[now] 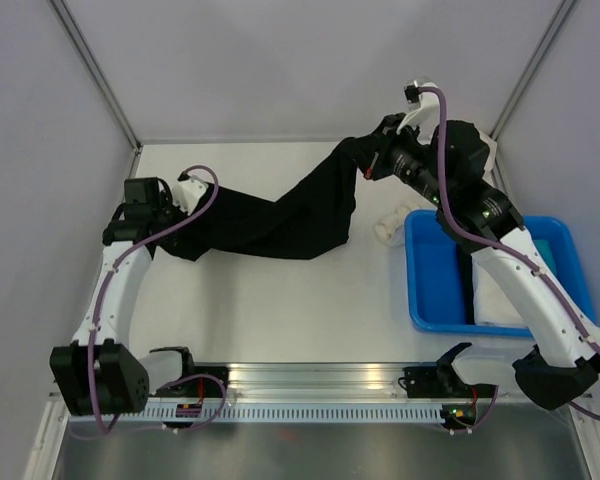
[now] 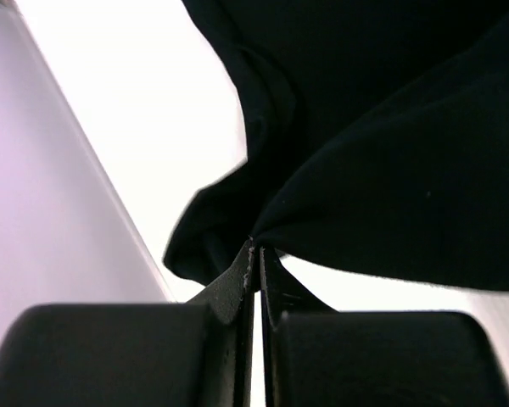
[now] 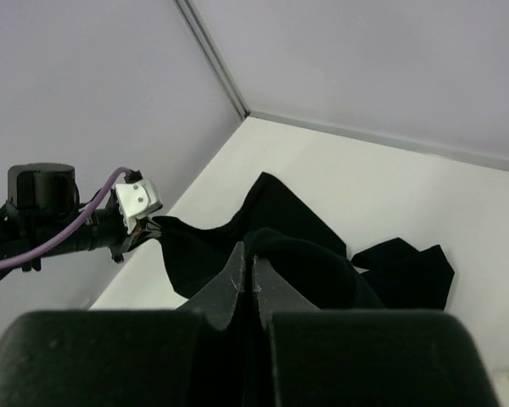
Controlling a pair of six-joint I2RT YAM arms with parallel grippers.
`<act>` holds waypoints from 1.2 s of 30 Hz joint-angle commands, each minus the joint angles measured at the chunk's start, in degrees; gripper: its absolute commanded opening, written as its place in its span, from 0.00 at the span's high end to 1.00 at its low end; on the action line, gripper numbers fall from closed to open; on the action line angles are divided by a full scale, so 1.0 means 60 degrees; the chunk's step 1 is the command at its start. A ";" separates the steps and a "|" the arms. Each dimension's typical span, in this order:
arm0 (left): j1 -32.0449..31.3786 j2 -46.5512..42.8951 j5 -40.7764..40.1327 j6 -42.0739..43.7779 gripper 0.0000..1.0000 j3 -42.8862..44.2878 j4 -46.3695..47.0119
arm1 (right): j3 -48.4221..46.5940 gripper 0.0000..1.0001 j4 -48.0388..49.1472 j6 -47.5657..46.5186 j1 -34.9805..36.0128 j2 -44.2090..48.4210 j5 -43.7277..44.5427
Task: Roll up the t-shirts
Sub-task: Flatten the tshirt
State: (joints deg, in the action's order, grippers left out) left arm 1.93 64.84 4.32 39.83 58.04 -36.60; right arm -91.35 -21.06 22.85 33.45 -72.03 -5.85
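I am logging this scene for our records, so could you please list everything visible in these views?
black t-shirt: one, black, stretched across the far half of the table between both grippers.
bin: one, blue, right side of the table.
white cloth: one, white, inside the bin, near part.
teal cloth: one, teal, inside the bin, far right part.
small white object: one, white, on the table just left of the bin; too small to identify.
table: one, white.
left gripper: one, black, shut on the shirt's left end.
right gripper: one, black, shut on the shirt's right end.
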 commanded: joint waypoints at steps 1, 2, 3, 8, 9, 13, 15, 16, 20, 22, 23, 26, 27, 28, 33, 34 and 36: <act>0.0424 0.1637 0.0672 0.0699 0.98 0.0681 -0.0405 | 0.0079 1.00 -0.0108 -0.0337 -0.0111 -0.0576 0.0287; 0.0497 0.2123 0.0643 0.0714 0.98 0.0987 -0.0201 | 0.0006 1.00 -0.0036 -0.0322 -0.0155 -0.0941 0.0184; 0.0541 0.2520 0.0614 0.0714 0.96 0.1136 0.0004 | -0.0024 1.00 0.0037 -0.0351 -0.0213 -0.1147 0.0096; 0.0586 0.5011 -0.0117 -0.0587 0.73 0.2263 0.2111 | -0.0520 1.00 0.0493 -0.0410 -0.0433 -0.2758 -0.0154; 0.0586 0.5376 -0.0235 -0.1097 0.60 0.2540 0.2188 | -0.0696 1.00 0.0420 -0.0381 -0.0550 -0.3297 -0.0197; 0.0586 0.6025 -0.0544 -0.1512 0.41 0.3261 0.2087 | -0.1020 1.00 0.0448 -0.0118 -0.0800 -0.4033 -0.0446; 0.0571 0.5225 -0.0194 -0.1367 0.39 0.2736 0.2101 | -0.0932 1.00 0.0521 -0.0102 -0.0829 -0.4108 -0.0418; 0.0586 0.4784 -0.0047 -0.1322 0.39 0.2154 0.2086 | -0.0758 1.00 0.0623 -0.0117 -0.0858 -0.4079 -0.0374; 0.0527 0.2791 0.0642 -0.1000 0.37 0.0715 0.1415 | -0.0288 1.00 0.0814 -0.0117 -0.0931 -0.4035 -0.0256; 0.0411 0.2144 0.1125 -0.0547 0.37 -0.0073 0.0539 | -0.0055 1.00 0.0887 -0.0132 -0.0946 -0.3991 -0.0271; 0.0338 0.2041 0.1054 -0.0400 0.37 -0.0383 0.0374 | 0.0034 1.00 0.0917 -0.0132 -0.0946 -0.3977 -0.0271; 0.0176 0.2128 0.0439 0.0113 0.35 -0.1483 0.0328 | 0.0313 1.00 0.0990 -0.0103 -0.0946 -0.3845 -0.0329; 0.0190 0.2186 0.0380 0.0143 0.32 -0.1630 0.0343 | 0.0371 1.00 0.0990 -0.0103 -0.0946 -0.3816 -0.0329; 0.0176 0.2274 0.0365 0.0143 0.30 -0.1820 0.0343 | 0.0473 1.00 0.1005 -0.0088 -0.0946 -0.3757 -0.0344; 0.0015 0.2494 0.0394 0.0129 0.22 -0.2261 0.1102 | 0.0942 1.00 0.1181 -0.0029 -0.0946 -0.3494 -0.0344; -0.0014 0.2596 0.0408 0.0100 0.22 -0.2290 0.1148 | 0.1044 1.00 0.1195 0.0000 -0.0946 -0.3479 -0.0329; -0.0044 0.3020 0.0365 -0.0017 0.23 -0.2305 0.1352 | 0.1162 1.00 0.1195 0.0000 -0.0932 -0.3449 -0.0329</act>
State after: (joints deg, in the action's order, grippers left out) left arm 2.11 80.93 6.37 38.63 43.77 -32.67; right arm -85.17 -16.64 22.26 27.94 -95.81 -7.62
